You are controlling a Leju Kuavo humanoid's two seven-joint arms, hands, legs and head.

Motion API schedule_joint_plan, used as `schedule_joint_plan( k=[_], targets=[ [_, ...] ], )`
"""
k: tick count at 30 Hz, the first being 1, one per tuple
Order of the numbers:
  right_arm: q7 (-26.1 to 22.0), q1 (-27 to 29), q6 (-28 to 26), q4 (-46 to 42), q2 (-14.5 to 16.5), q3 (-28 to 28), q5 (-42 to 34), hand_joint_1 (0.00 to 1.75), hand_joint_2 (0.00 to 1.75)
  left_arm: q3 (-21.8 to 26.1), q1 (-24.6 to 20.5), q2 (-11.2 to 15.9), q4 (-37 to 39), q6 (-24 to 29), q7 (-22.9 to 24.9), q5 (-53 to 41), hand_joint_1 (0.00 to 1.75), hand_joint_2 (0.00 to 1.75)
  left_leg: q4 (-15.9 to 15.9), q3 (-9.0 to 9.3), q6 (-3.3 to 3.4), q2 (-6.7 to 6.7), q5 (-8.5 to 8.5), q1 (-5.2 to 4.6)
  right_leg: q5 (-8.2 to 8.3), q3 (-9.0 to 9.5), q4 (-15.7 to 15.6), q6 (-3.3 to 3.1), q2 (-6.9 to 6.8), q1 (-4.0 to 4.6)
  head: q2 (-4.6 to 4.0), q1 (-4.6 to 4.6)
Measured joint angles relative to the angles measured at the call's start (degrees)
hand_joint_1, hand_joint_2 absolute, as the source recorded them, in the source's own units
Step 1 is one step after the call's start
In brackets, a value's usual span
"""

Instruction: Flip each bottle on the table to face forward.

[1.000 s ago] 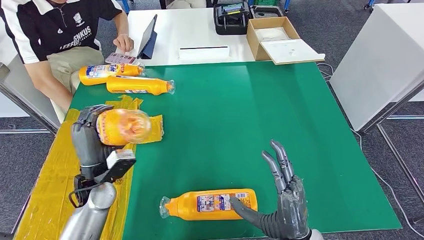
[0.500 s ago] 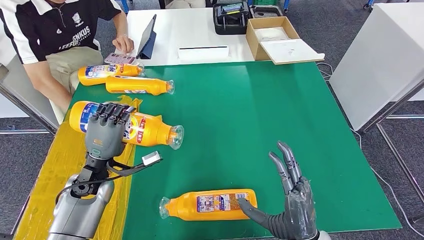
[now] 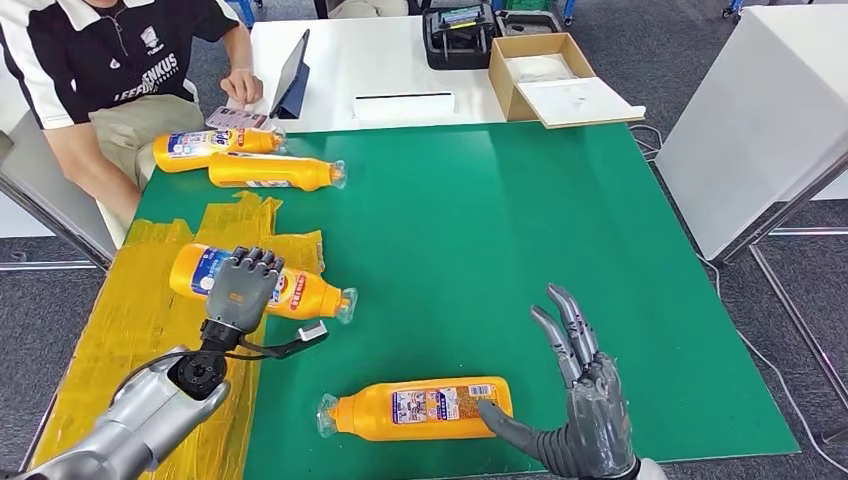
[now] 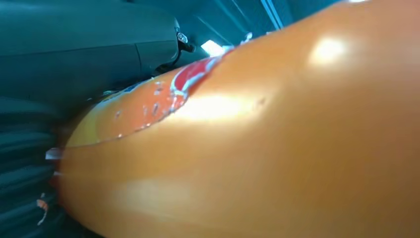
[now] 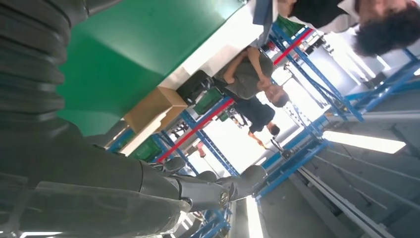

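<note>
The green table [image 3: 480, 230] takes centre stage, with a patch of yellow tape [image 3: 130, 330] along its 9 o'clock edge. At 11 o'clock a seated person [image 3: 110, 70] in a black and white shirt rests a hand by a tablet [image 3: 293, 75] on the white table [image 3: 390, 60] beyond, where a cardboard box [image 3: 545, 65] sits at 1 o'clock and a black case [image 3: 460, 35] at 12.

Four orange bottles are on their sides. The near bottle [image 3: 420, 408] sits at 6 o'clock, cap pointing to 9, label up. The gripped bottle [image 3: 290, 292] hangs at 8 o'clock above the tape's edge, cap pointing toward 3, label partly showing; in the left wrist view its orange wall [image 4: 272, 148] is pressed right up to the lens. Two far bottles wait at 10 o'clock, just beside each other: the labelled one [image 3: 200, 148] farther back, the plain one [image 3: 275, 172] nearer.

The left hand [image 3: 243, 290] lies over the gripped bottle, fingers curled across its label, lowering it toward the table. The right hand [image 3: 580, 410] stands at 5 o'clock, fingers spread and pointing up, holding nothing, its thumb tip above the near bottle's base end.
</note>
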Motion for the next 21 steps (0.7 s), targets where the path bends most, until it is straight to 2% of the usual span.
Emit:
schedule_joint_plan(
  k=[5, 11, 12, 15, 16, 20, 21],
  targets=[
    [1.9, 0.3, 1.0, -0.7, 0.8, -0.5, 1.8, 0.0, 1.75, 2.3, -2.4, -0.3, 5.5, -7.3, -2.4, 0.2, 1.75, 1.75, 0.0, -0.04, 0.0, -0.15, 0.0, 0.01, -0.02, 0.0, 0.0, 0.0, -0.14, 0.01, 0.0, 0.01],
    [3.2, 0.3, 2.7, -1.8, 1.8, -1.7, 2.8, 0.0, 1.75, 4.6, -5.5, -1.7, 9.7, -10.6, -3.0, 0.2, 1.75, 1.75, 0.0, -0.02, -0.01, -0.15, 0.03, 0.0, 0.01, 0.02, 0.0, -0.01, -0.14, 0.0, 0.0, 0.01],
    [3.3, 0.4, 2.9, -1.9, 2.0, -1.9, 3.0, 0.0, 1.75, 5.0, -5.8, -2.0, 10.2, -10.9, -2.8, 0.2, 1.57, 1.75, 0.0, -0.02, -0.02, -0.15, 0.04, 0.0, 0.01, 0.02, 0.0, 0.0, -0.14, 0.0, 0.0, 0.02],
    [3.3, 0.6, 3.2, -2.3, 2.3, -2.6, 3.4, 0.0, 1.75, 6.5, -6.3, -2.6, 11.3, -11.4, -2.4, 0.2, 0.26, 1.75, 0.0, -0.02, -0.02, -0.14, 0.05, 0.0, 0.02, 0.02, 0.0, 0.0, -0.14, 0.0, 0.0, 0.01],
    [3.3, 0.7, 3.2, -2.3, 2.3, -2.8, 3.4, 0.0, 1.75, 7.0, -6.3, -2.8, 11.6, -11.5, -2.4, 0.2, 0.0, 1.75, 0.0, -0.02, -0.02, -0.14, 0.05, 0.0, 0.02, 0.02, 0.0, 0.0, -0.14, 0.0, 0.0, 0.01],
    [3.3, 0.9, 3.5, -2.4, 2.6, -3.1, 3.6, 0.0, 1.75, 9.5, -6.4, -3.6, 12.5, -14.0, -3.0, 0.1, 0.0, 1.75, 0.0, -0.03, -0.03, -0.14, 0.04, 0.01, 0.01, 0.02, 0.0, 0.0, -0.14, 0.0, 0.0, -0.01],
    [3.3, 0.9, 3.6, -2.4, 2.7, -3.1, 3.6, 0.0, 1.75, 9.9, -6.6, -3.7, 12.7, -15.0, -3.2, 0.0, 0.0, 1.31, 0.0, -0.03, -0.03, -0.15, 0.04, 0.01, 0.01, 0.02, 0.0, 0.0, -0.14, 0.0, 0.0, 0.0]
  ],
)
